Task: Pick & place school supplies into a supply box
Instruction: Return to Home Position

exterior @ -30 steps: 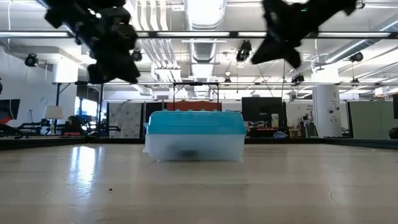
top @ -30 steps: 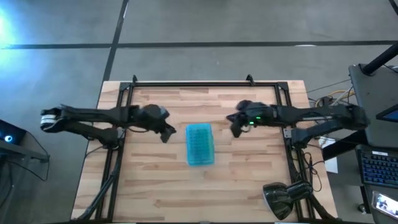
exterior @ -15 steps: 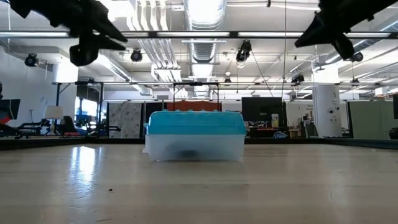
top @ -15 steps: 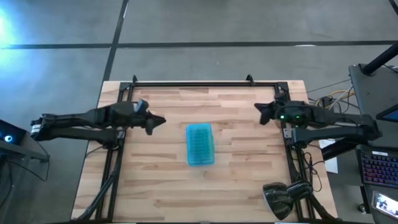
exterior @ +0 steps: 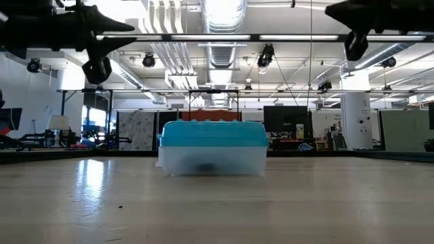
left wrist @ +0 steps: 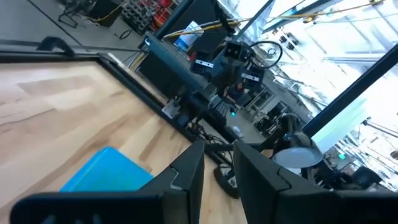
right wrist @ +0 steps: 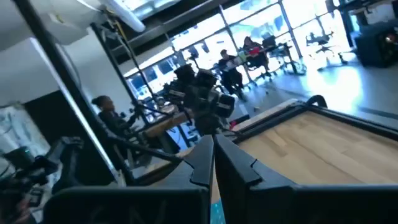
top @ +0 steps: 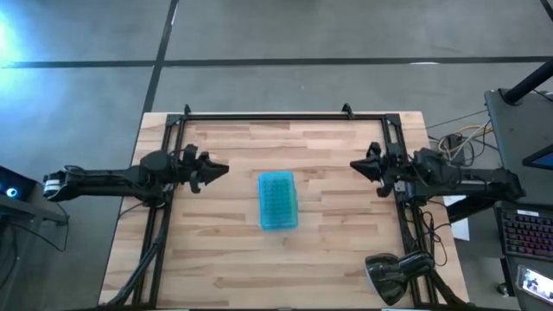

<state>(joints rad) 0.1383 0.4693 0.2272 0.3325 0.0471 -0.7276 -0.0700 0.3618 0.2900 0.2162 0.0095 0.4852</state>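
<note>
The supply box (top: 278, 200) lies closed at the table's middle, its turquoise bumpy lid on top and its whitish tray (exterior: 213, 164) resting flat on the wood. No school supplies show outside it; only a dark smudge shows through the tray's wall. My left gripper (top: 223, 168) hangs level above the table's left side, pointing at the box from well short of it. Its fingers (left wrist: 186, 171) stand slightly apart with nothing between them. My right gripper (top: 352, 164) hangs level above the right side, shut and empty (right wrist: 213, 155).
Black frame rails (top: 259, 119) run along the table's far, left and right sides. A black lamp (top: 393, 276) stands at the near right corner. A keyboard (top: 527, 231) lies off the table's right. People sit in the room beyond (right wrist: 102, 112).
Both grippers have drawn back from beside the box, the left toward the table's left edge and the right toward its right edge. Each has tipped up from slanting downward to level. The box has stayed put.
</note>
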